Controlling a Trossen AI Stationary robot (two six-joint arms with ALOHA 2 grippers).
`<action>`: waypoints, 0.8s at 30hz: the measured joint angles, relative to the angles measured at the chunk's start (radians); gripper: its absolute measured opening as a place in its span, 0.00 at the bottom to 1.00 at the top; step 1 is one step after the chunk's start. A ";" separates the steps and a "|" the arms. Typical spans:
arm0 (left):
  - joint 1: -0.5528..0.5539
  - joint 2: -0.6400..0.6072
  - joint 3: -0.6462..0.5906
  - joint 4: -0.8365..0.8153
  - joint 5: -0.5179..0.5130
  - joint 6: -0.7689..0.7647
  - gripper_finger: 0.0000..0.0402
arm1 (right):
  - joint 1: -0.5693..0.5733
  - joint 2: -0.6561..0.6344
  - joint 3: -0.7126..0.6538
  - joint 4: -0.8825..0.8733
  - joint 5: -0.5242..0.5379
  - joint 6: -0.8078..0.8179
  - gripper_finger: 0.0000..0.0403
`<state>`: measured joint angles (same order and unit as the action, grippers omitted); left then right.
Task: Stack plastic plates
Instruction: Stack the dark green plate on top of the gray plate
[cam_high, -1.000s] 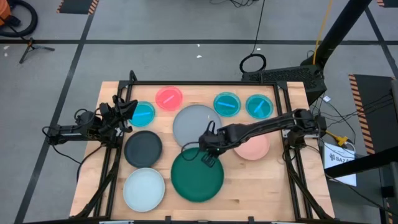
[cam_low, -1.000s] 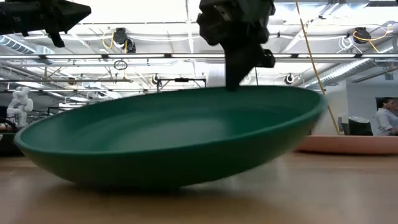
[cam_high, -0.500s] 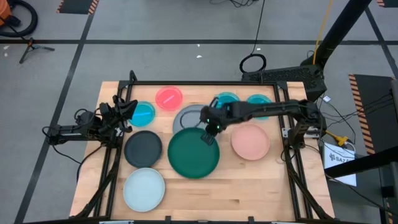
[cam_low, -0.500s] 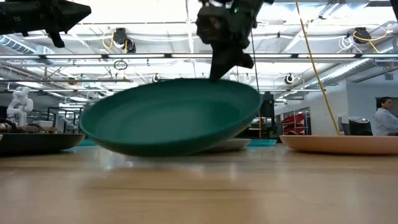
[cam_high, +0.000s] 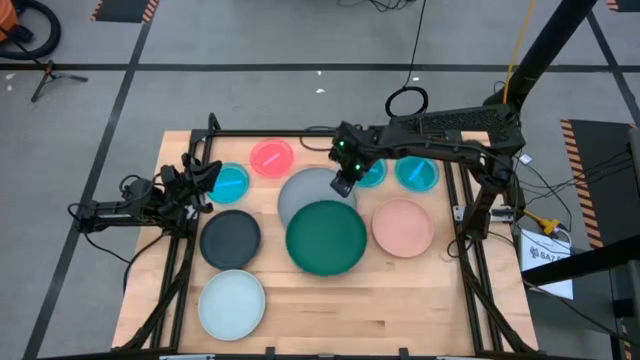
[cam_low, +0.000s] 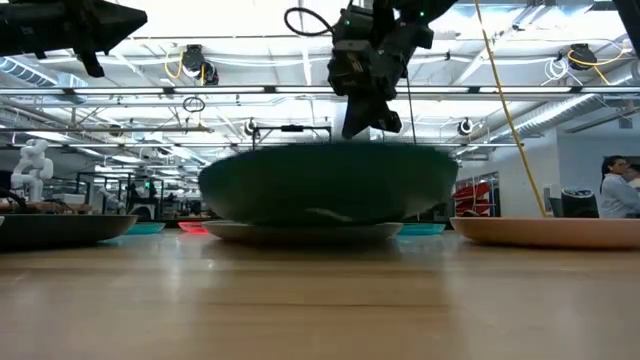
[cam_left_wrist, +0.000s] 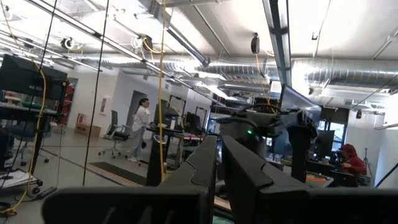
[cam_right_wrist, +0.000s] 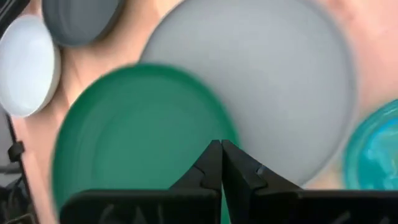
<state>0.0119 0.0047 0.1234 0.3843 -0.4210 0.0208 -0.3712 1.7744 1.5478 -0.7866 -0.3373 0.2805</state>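
Your right gripper (cam_high: 342, 186) reaches over the table's middle, closed just beyond the far rim of the dark green plate (cam_high: 326, 237), which partly overlaps the grey plate (cam_high: 305, 190); it looks lifted, though blurred. Your left gripper (cam_high: 205, 180) waits closed at the wooden table (cam_high: 400, 300)'s left edge. A person (cam_low: 618, 188) sits beyond.
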 joint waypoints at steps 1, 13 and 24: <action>0.000 0.000 0.000 0.000 0.000 0.000 0.08 | -0.009 0.000 0.000 0.007 0.012 -0.004 0.00; 0.000 0.000 0.000 -0.001 0.000 0.000 0.08 | 0.127 0.045 0.001 0.071 0.023 -0.169 0.00; 0.000 0.000 0.000 -0.015 0.000 0.006 0.08 | 0.309 0.208 0.001 0.099 0.341 -0.224 0.00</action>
<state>0.0120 0.0044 0.1234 0.3689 -0.4210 0.0273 -0.0626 1.9828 1.5484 -0.6877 0.0040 0.0568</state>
